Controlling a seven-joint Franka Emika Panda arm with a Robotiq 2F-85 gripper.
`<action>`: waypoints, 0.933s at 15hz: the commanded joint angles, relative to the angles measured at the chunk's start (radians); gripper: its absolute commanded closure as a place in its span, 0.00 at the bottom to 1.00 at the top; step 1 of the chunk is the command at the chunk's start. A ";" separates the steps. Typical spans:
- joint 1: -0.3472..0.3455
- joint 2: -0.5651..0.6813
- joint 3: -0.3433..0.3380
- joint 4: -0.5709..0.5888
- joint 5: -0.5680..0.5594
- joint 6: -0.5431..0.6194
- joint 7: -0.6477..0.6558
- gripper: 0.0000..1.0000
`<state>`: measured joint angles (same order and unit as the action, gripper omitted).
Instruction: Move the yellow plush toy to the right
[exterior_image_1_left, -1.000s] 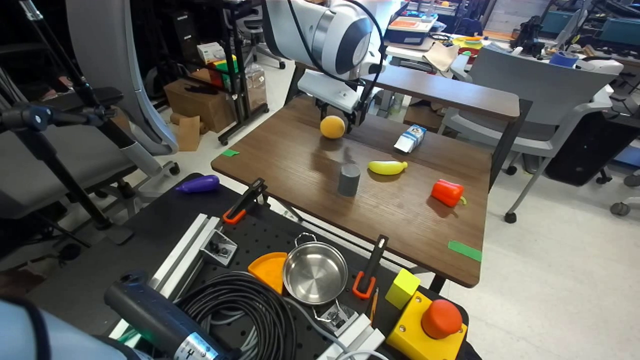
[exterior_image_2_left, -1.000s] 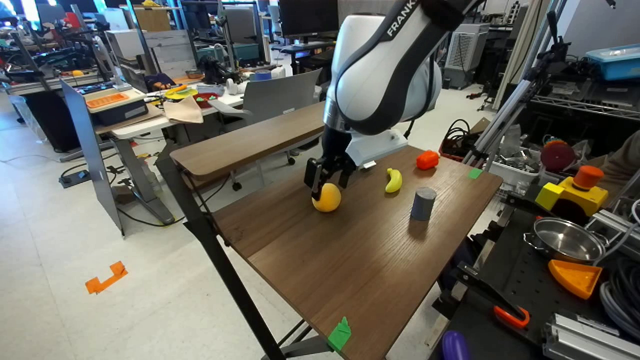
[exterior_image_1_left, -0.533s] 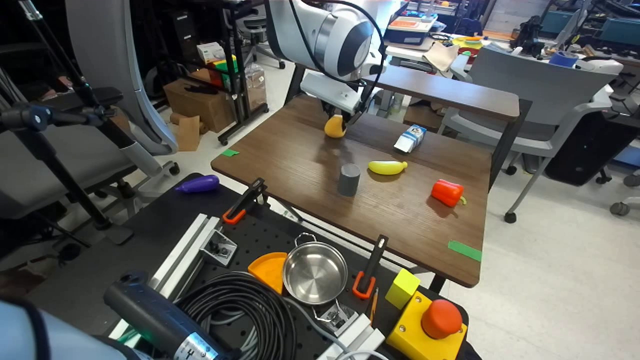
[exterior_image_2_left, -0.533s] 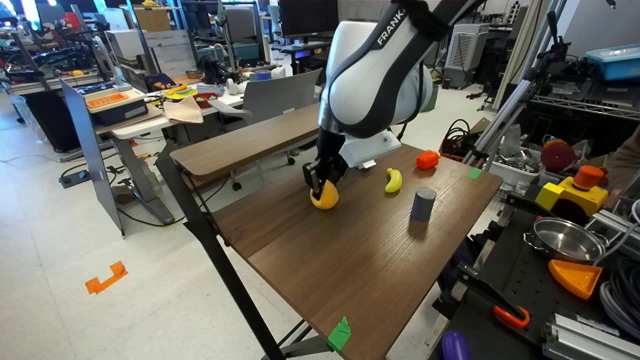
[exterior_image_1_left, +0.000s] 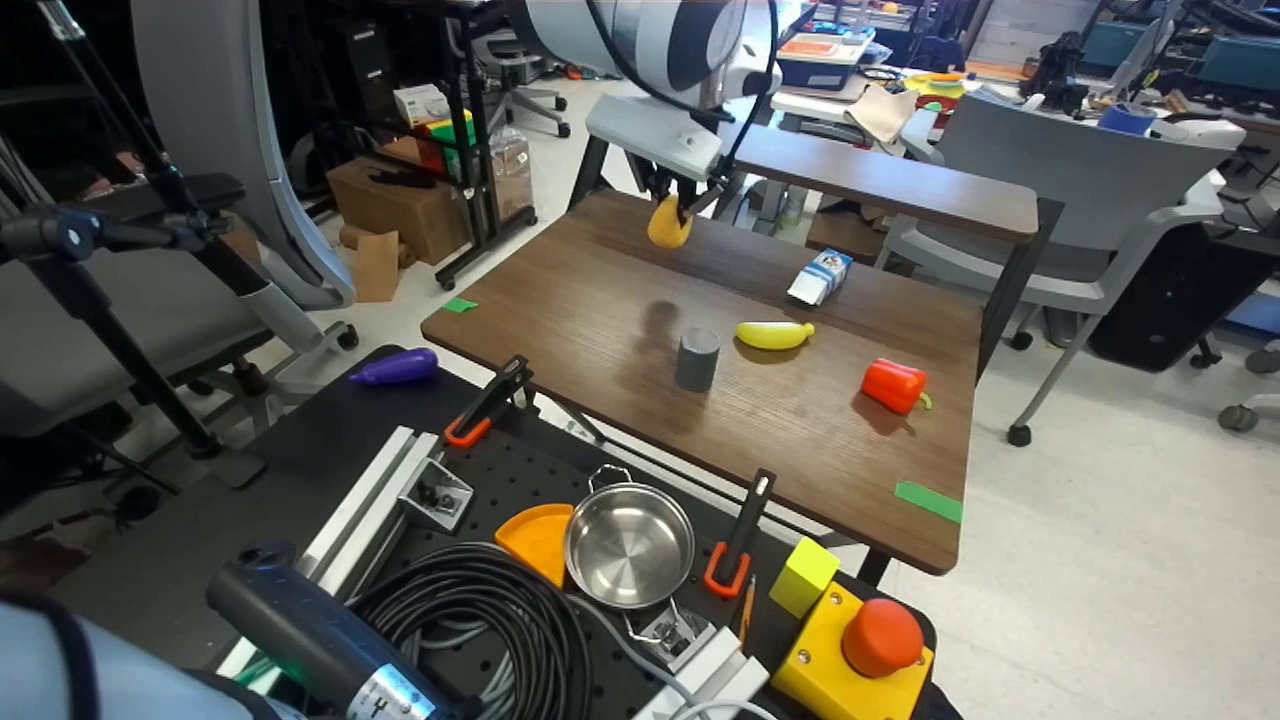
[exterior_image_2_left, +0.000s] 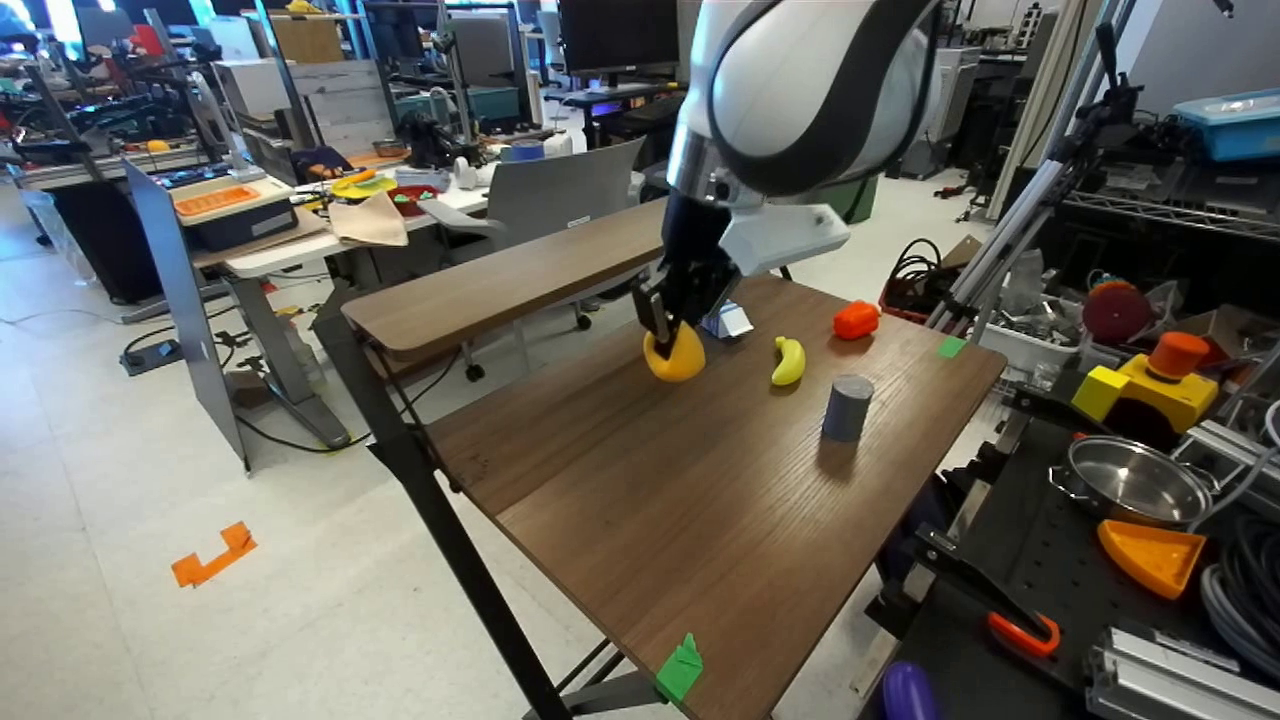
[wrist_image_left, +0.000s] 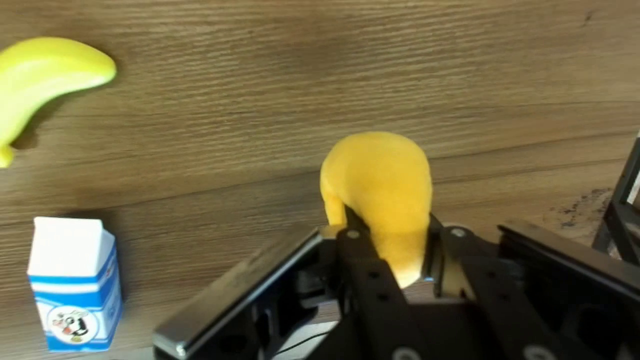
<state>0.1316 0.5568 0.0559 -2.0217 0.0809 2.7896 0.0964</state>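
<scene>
Yellow-orange plush toy (wrist_image_left: 382, 175), brown wood-grained table (wrist_image_left: 225, 125), grey cylinder (exterior_image_1_left: 697, 362)

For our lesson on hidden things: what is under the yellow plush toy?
Brown tabletop: the gripper holds the yellow plush toy above it. In the wrist view, the part behind the toy is hidden.

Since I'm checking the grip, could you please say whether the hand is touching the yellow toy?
Touching: in the wrist view, the hand visibly pinches the yellow toy, denting its side.

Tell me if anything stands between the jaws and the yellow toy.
Nothing visible does: the jaws are shut on the yellow toy, one on each side, and hold it above the table.
</scene>
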 joint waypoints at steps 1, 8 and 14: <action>-0.018 -0.242 -0.021 -0.229 -0.007 -0.006 0.019 0.94; -0.095 -0.469 -0.104 -0.386 -0.043 -0.100 0.045 0.94; -0.167 -0.456 -0.159 -0.409 -0.085 -0.154 0.119 0.94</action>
<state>-0.0091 0.1003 -0.0866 -2.4151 0.0152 2.6542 0.1685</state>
